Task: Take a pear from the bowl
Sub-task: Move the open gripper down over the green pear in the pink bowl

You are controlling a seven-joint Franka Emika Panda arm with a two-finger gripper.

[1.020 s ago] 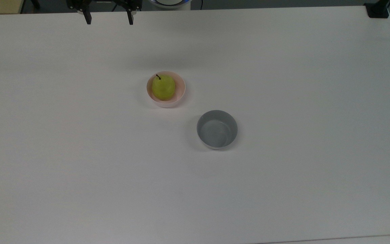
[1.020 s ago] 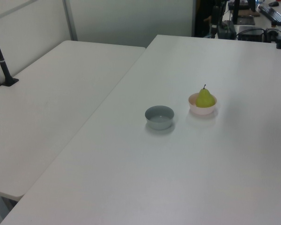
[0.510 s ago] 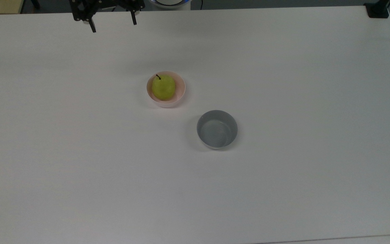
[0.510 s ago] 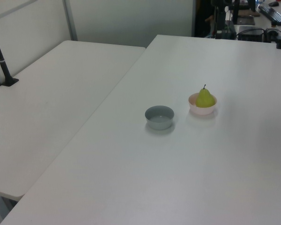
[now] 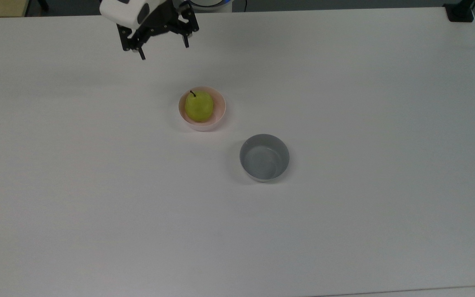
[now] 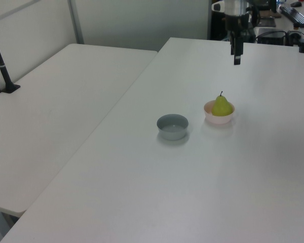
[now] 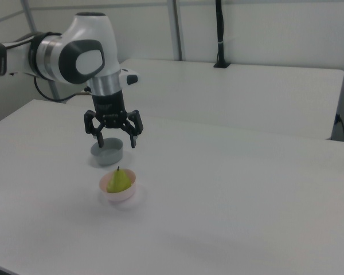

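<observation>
Two spread fingers (image 5: 142, 55) hover apart from the pear (image 5: 199, 106) in its bowl (image 5: 220, 110).

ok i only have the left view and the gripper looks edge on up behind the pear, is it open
observer: yes, the right view shows the gripper from the front, both fingers spread wide with nothing between them.
operator: is it over the pear yet
observer: no, in the top view it sits toward the top view's upper left of the pear and the pink bowl, with bare table in between.
</observation>
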